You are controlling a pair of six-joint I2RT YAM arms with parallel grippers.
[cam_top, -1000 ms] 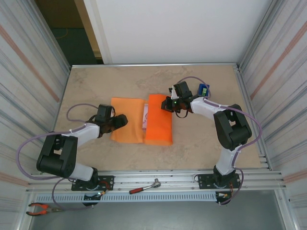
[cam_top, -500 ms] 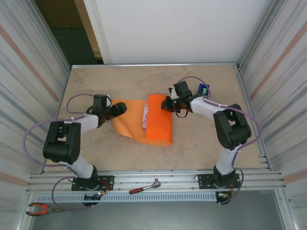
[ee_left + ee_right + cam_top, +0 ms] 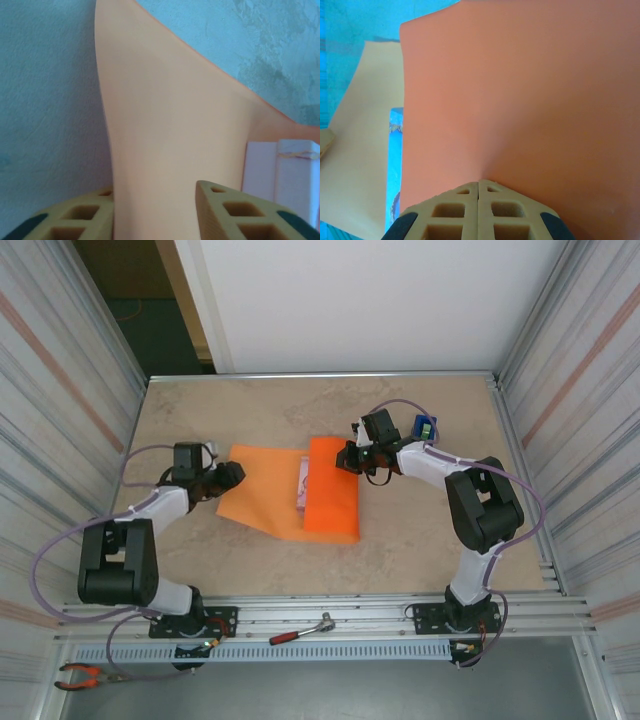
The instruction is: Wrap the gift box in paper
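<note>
A: Left wrist view showed the left gripper (image 3: pixel 156 190) with jaws partly apart, astride the near edge of the plain bright orange matte paper sheet (image 3: pixel 165 120), pinching nothing.

B: And the right gripper (image 3: pixel 479 182)?

A: Clenched against the flap folded over the low pale gift box (image 3: pixel 280 172), near the middle of the beige tabletop (image 3: pixel 420 540).

B: Then the left needed to close fully on that edge, lift low, and draw the flap taut across the box while the right pinned its side.
</note>
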